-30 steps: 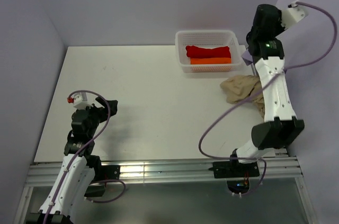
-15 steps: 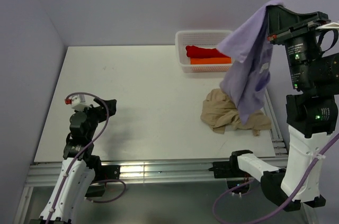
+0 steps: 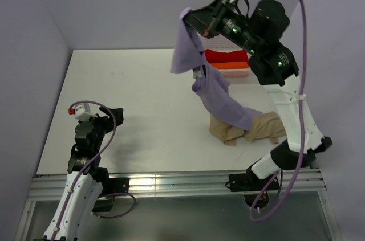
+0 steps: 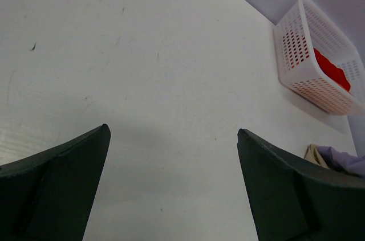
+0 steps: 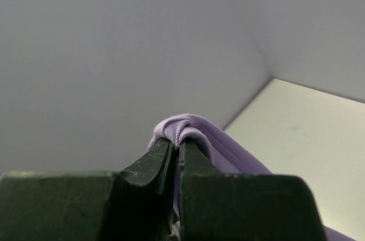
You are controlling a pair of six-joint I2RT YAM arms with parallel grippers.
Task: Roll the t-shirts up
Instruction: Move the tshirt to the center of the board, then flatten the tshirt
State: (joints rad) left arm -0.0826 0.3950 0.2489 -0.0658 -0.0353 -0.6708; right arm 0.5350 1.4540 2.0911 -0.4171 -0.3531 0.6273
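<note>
My right gripper [image 3: 186,17] is raised high over the table's back middle and is shut on a fold of the lavender t-shirt [image 3: 210,84]; the pinched fold shows in the right wrist view [image 5: 183,128]. The shirt hangs down and its lower end trails onto the crumpled beige t-shirt [image 3: 251,129] at the front right. The red t-shirt [image 3: 225,56] and orange t-shirt [image 3: 228,65] lie rolled in the white basket [image 4: 296,58]. My left gripper [image 3: 117,113] is open and empty near the table's front left; its fingers [image 4: 63,184] frame bare table.
The white mesh basket [image 3: 198,40] stands at the back right, partly hidden by my right arm. The table's [image 3: 137,110] metal front rail [image 3: 171,184] runs along the near edge. Lilac walls close the back and both sides.
My right arm has swung left and forward over the table, carrying the lavender shirt from the right side toward the middle. The beige shirt was dragged slightly. My left arm has barely moved.
</note>
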